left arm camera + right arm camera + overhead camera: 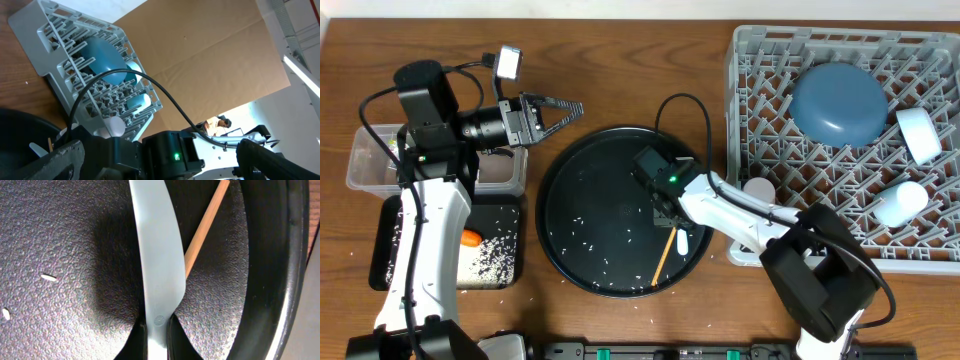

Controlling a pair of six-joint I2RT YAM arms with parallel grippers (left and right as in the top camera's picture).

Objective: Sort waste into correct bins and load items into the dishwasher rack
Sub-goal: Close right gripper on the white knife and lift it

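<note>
Wooden tabletop (620, 60), rack (760, 60) already holding plate (840, 100) and cups (902, 202); right gripper (157, 329) pinches the white knife (155, 255) beside the chopstick (205, 227), left gripper (558, 108) splayed wide, rice grains (582, 222) littering the round black tray (555, 180).

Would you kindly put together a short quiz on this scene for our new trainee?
1. True or false: the right gripper has its jaws shut on the white knife.
2. The plate in the dishwasher rack is: A) red, B) dark blue, C) yellow.
3. Fill in: the wooden chopstick lies in the round black ____.
Key: 1 true; 2 B; 3 tray.
</note>
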